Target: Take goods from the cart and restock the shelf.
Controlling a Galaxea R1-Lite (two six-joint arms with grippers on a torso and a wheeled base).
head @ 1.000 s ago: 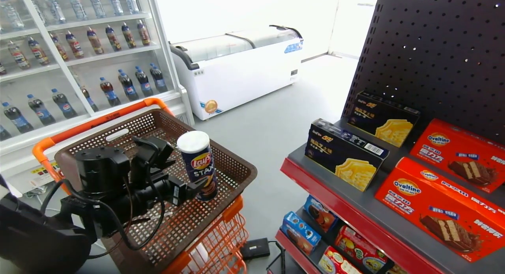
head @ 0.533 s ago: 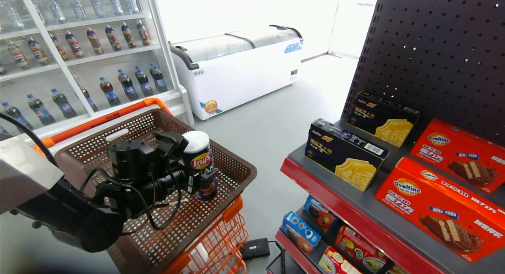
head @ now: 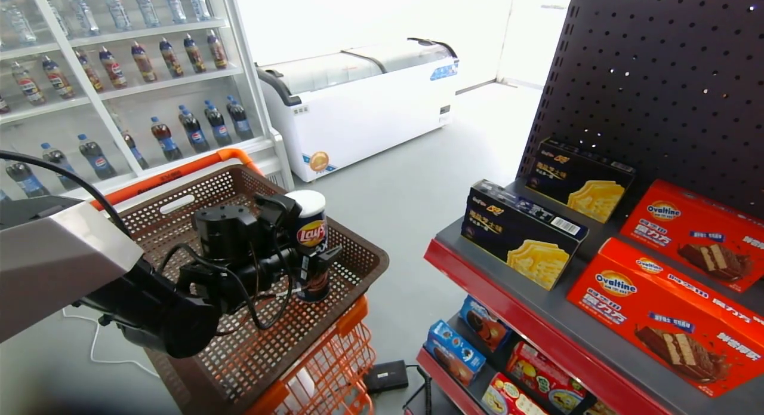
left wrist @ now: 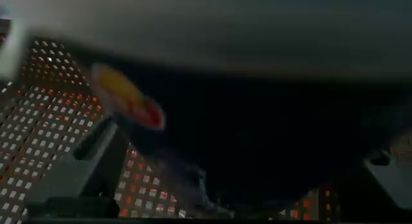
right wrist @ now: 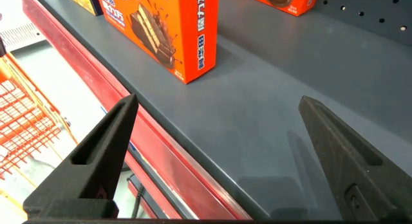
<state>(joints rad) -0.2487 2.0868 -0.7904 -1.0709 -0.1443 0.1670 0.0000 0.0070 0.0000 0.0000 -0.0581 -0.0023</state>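
**Head view.** The chips can stands in the brown basket, white lid up, near the basket's rim on the side that faces the shelf. The basket sits on top of the orange cart. The left gripper reaches in across the basket from its opposite side. Its fingers are open around the can's body below the lid, one on the far side and one on the near side. The shelf stands to the right of the basket, across a strip of floor. It carries two dark cracker boxes and orange wafer boxes. Behind the basket are a drinks cooler and a white chest freezer.

**Left wrist view.** The can's dark body lies very close and blurred between the two fingers. The basket's perforated floor shows beneath it.

**Right wrist view.** The right gripper hangs over the shelf's grey deck, well apart from the basket. Its fingers are spread wide with nothing between them. One upright orange box stands on the deck beyond the fingertips. Past the shelf's red front edge, the cart's orange wire frame under the basket is visible.
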